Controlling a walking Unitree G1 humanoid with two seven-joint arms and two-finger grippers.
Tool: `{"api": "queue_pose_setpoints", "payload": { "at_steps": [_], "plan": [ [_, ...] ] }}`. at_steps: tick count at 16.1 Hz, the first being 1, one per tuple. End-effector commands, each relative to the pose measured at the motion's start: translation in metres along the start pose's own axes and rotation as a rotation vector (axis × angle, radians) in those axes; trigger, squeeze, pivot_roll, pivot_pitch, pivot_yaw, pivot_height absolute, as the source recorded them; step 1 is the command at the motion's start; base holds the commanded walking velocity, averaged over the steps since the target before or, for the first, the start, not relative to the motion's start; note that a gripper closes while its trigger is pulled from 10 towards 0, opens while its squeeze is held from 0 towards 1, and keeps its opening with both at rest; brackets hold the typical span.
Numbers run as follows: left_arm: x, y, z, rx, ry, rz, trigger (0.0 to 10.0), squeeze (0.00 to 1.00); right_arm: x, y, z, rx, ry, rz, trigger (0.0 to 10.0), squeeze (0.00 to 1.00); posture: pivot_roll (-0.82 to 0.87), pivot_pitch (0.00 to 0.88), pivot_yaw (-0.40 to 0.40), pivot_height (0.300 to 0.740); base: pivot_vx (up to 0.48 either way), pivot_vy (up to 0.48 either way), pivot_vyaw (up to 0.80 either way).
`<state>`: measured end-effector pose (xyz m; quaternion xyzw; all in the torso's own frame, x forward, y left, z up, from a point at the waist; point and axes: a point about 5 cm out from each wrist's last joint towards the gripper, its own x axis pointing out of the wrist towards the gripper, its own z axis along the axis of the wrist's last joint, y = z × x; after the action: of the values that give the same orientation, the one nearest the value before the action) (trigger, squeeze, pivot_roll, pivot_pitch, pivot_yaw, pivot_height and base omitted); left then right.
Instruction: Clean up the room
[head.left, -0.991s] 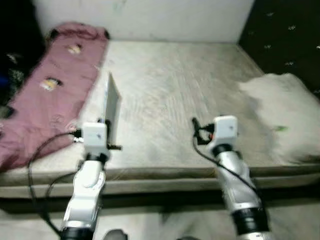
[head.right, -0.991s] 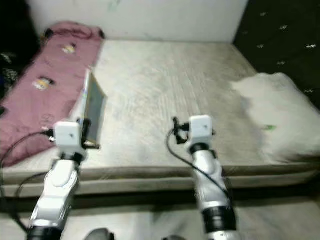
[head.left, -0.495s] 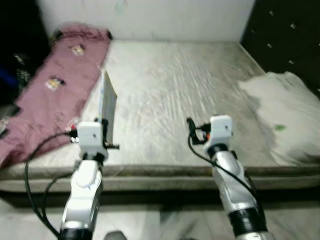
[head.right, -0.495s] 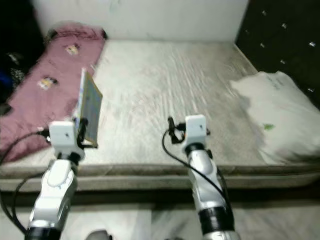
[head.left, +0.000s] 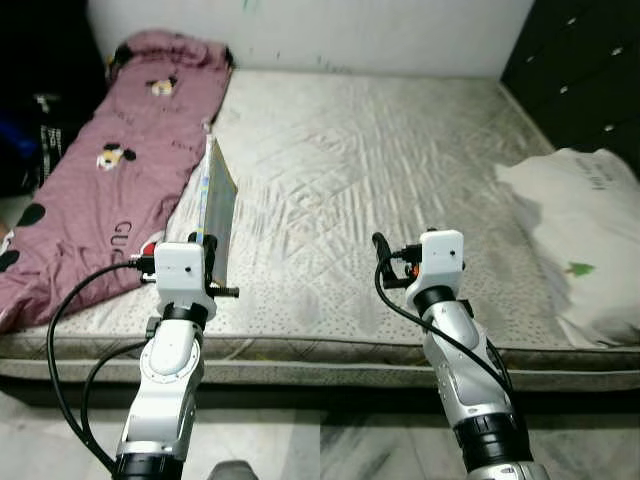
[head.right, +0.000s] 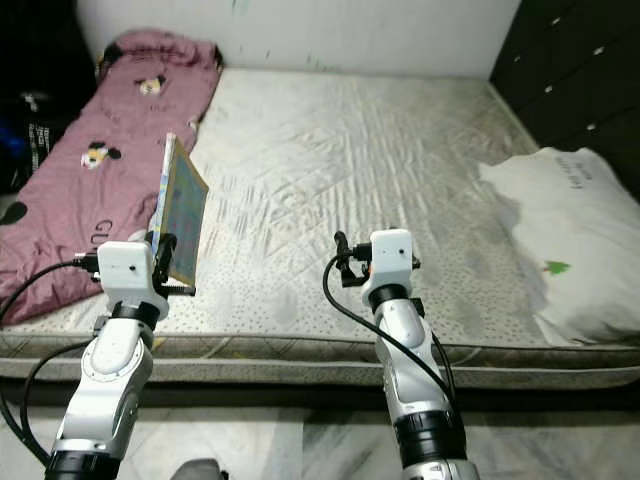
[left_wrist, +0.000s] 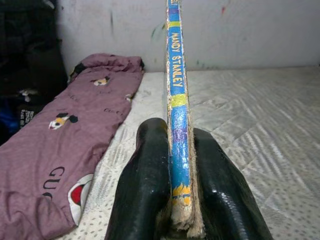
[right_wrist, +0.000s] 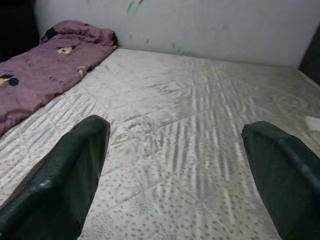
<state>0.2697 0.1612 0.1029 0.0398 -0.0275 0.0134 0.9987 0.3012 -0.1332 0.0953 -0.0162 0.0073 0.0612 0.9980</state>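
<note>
A bare quilted mattress (head.left: 360, 170), pale grey with a stitched diamond pattern, lies low on a marble-look tiled floor (head.left: 330, 450) and reaches back to a white wall. Along its left edge lies a mauve blanket (head.left: 95, 190) printed with cartoon mouse figures, bunched at the far end. At its right side rests a white pillow (head.left: 585, 240) with a small green mark

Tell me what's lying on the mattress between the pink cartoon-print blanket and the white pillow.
Nothing: in the left eye view, bare quilted grey mattress stretches between pink blanket and white pillow.
</note>
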Motion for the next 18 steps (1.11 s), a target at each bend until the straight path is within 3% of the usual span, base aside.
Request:
{"api": "queue_pose_setpoints", "payload": {
  "at_steps": [1, 8, 12, 13, 15, 16, 18],
  "plan": [
    [0.003, 0.001, 0.011, -0.002, -0.053, 0.001, 10.0, 0.0, 0.002, -0.001, 0.004, -0.005, -0.014, -0.006, 10.0, 0.0, 0.07, 0.008, -0.027, 0.74, 0.262, 0.0, 0.0],
    [0.003, 0.0, 0.01, -0.005, -0.046, -0.006, 10.0, 0.0, 0.002, 0.0, 0.004, -0.005, -0.013, -0.008, 10.0, 0.0, 0.07, 0.011, -0.027, 0.74, 0.269, 0.0, 0.0],
    [0.005, -0.002, 0.003, -0.002, 0.01, 0.016, 10.0, 0.0, 0.003, 0.0, 0.006, 0.017, -0.021, -0.004, 10.0, 0.0, 0.07, 0.01, -0.027, 0.74, 0.0, 0.0, 0.0],
    [0.005, 0.0, 0.004, 0.041, -0.001, 0.011, 10.0, 0.0, 0.003, -0.001, 0.006, 0.023, -0.024, -0.01, 10.0, 0.0, 0.08, 0.007, -0.025, 0.74, 0.0, 0.0, 0.0],
    [0.003, 0.002, 0.008, 0.22, -0.027, 0.048, 10.0, 0.0, 0.003, -0.006, 0.005, 0.027, -0.018, -0.058, 10.0, 0.0, 0.08, 0.002, -0.019, 0.74, 0.0, 0.0, 0.0],
    [0.001, -0.001, 0.013, 0.2, -0.078, -0.091, 10.0, 0.0, 0.004, -0.007, 0.005, -0.022, -0.009, -0.098, 10.0, 0.0, 0.08, 0.0, -0.018, 0.74, 0.0, 0.0, 0.0],
    [-0.001, 0.003, 0.011, 0.176, -0.074, -0.086, 10.0, 0.0, 0.005, -0.004, 0.004, -0.063, -0.011, -0.085, 10.0, 0.0, 0.09, 0.0, -0.019, 0.74, 0.0, 0.0, 0.0]
  ]
}}
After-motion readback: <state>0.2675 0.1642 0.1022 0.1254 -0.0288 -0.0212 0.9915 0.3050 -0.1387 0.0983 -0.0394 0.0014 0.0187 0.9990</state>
